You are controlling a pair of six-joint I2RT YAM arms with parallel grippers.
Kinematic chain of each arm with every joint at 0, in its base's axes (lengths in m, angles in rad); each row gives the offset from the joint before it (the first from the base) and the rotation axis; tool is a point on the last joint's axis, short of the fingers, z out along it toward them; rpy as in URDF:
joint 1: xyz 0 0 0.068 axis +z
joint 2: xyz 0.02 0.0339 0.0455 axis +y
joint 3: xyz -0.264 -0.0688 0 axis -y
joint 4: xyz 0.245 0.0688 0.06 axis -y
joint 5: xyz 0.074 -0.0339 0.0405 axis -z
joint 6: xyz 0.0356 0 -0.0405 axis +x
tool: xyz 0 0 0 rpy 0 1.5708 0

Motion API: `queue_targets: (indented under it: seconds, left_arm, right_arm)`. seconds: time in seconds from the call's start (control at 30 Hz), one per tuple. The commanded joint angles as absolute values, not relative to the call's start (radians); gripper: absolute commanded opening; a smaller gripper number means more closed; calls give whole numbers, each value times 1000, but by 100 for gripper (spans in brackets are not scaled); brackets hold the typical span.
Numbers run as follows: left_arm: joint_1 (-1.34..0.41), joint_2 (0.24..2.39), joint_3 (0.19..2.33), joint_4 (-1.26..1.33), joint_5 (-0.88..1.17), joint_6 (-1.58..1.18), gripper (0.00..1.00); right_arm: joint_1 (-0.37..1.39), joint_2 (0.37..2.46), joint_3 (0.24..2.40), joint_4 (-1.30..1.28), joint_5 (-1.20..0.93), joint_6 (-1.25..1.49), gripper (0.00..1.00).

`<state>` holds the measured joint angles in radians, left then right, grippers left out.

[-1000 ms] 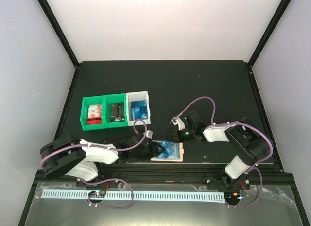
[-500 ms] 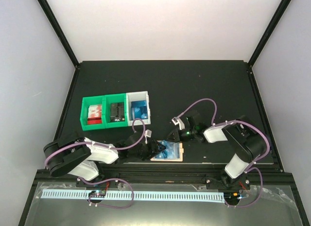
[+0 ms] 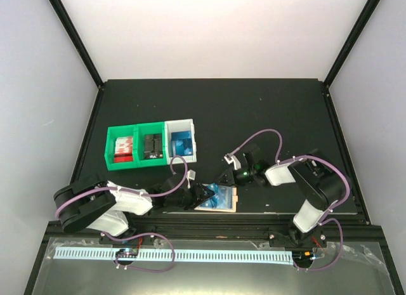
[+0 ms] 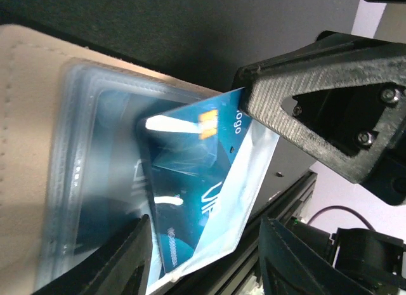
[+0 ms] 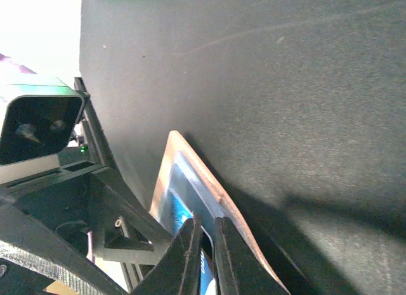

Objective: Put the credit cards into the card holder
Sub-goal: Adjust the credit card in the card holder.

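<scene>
The tan card holder (image 3: 235, 200) lies open near the table's front edge, its clear sleeves showing blue. My right gripper (image 3: 226, 179) is shut on a blue credit card (image 5: 206, 273), with the card's edge at the holder (image 5: 170, 165). In the left wrist view that card (image 4: 190, 174) sits tilted in a lifted clear sleeve of the holder (image 4: 32, 85), with a right finger (image 4: 317, 111) gripping its corner. My left gripper (image 3: 200, 195) is open at the holder's left side, its fingers (image 4: 130, 257) astride the sleeve's lower edge and holding nothing.
Two green bins (image 3: 133, 146) and a white bin (image 3: 181, 141) holding more blue cards stand at the back left. The table's front rail (image 3: 209, 214) runs just below the holder. The left arm's body (image 5: 95, 212) is close beside the right fingers.
The right gripper has edged left and lower with the card, toward the holder. The left gripper has shifted slightly left, at the holder's left side. The holder has barely moved.
</scene>
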<state>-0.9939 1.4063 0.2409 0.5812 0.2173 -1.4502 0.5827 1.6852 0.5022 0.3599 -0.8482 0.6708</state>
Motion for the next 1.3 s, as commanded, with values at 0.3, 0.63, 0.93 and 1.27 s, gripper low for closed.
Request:
queue_targets:
  seconds: [0.3, 0.63, 0.93, 1.27]
  left_arm:
    - [-974, 1433, 273, 403, 183, -1357, 32]
    - [-973, 1443, 303, 305, 169, -1336, 28]
    - [-973, 1471, 329, 242, 158, -1307, 18]
    - [-973, 1478, 336, 226, 149, -1309, 17]
  right_arm:
    - [583, 1706, 627, 182, -803, 423, 19]
    - [582, 1767, 682, 100, -760, 387, 23]
    - [582, 1761, 650, 133, -822, 396, 24]
    - [582, 1741, 611, 188, -850, 433, 9]
